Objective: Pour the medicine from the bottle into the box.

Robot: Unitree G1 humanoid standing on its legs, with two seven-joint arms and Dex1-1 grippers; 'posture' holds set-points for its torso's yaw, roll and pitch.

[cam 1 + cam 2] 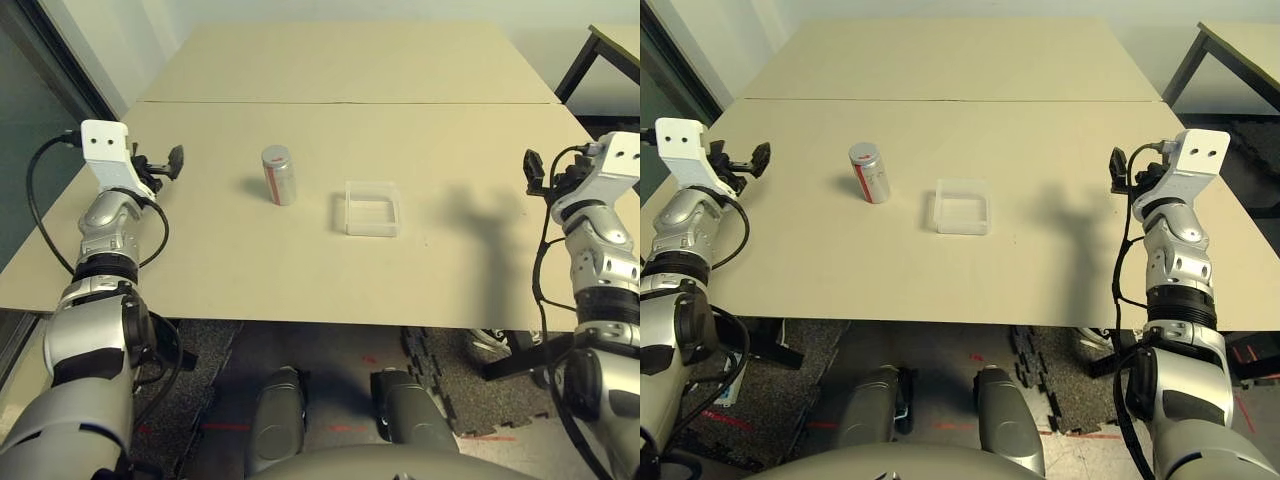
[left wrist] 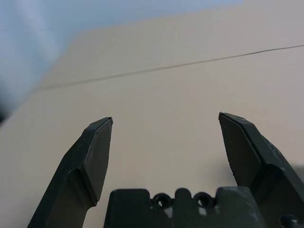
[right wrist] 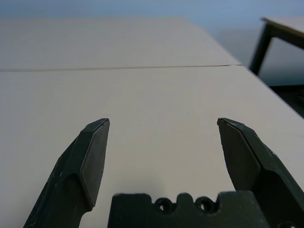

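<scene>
The bottle (image 1: pixel 279 175) stands upright on the beige table, silver-white with a red-marked label and a round grey cap on top. Just to its right lies the box (image 1: pixel 372 208), a shallow clear plastic tray; I cannot make out anything inside it. No medicine is visible. My left gripper (image 1: pixel 170 162) hovers open near the table's left edge, well left of the bottle; its black fingers (image 2: pixel 92 156) stand wide apart over bare tabletop. My right gripper (image 1: pixel 534 172) is raised open at the far right, well right of the box, its fingers (image 3: pixel 90 161) apart with nothing between them.
A seam (image 1: pixel 350 102) crosses the table (image 1: pixel 300 270) behind the bottle and box. A dark-legged second table (image 1: pixel 600 55) stands at the far right. A wall runs along the left side.
</scene>
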